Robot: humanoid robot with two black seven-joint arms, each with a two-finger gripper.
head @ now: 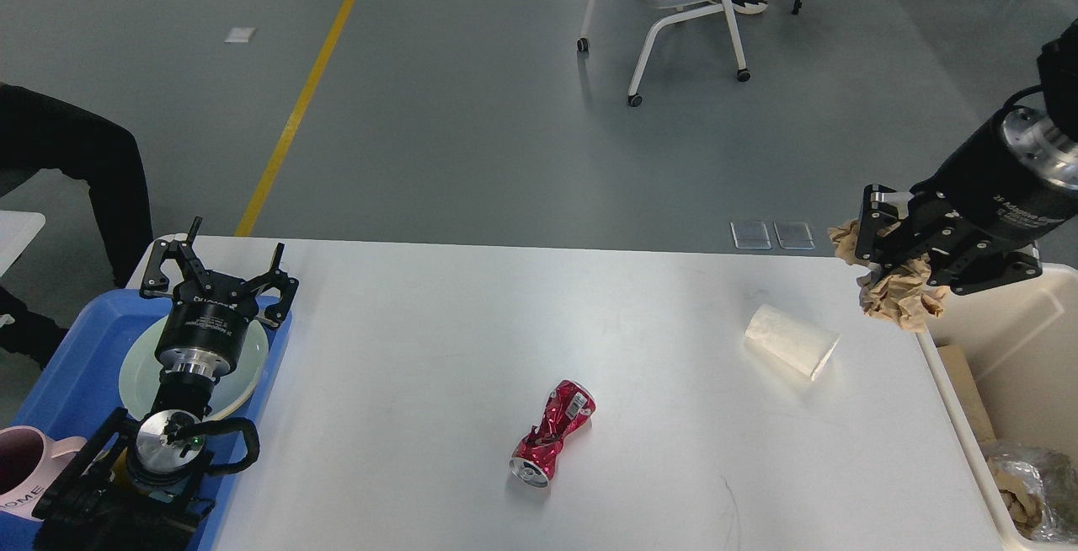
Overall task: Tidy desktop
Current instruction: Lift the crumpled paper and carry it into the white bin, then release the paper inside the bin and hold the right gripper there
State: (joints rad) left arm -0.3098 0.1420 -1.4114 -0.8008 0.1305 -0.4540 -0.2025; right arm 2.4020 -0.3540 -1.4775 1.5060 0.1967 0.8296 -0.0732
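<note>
A smooth grey-green floor (472, 130) spreads behind, softly reflecting overhead light. A yellow painted line (307, 88) runs diagonally across it. A grey-seated chair on white legs with castors (674, 3) stands farther back.
</note>
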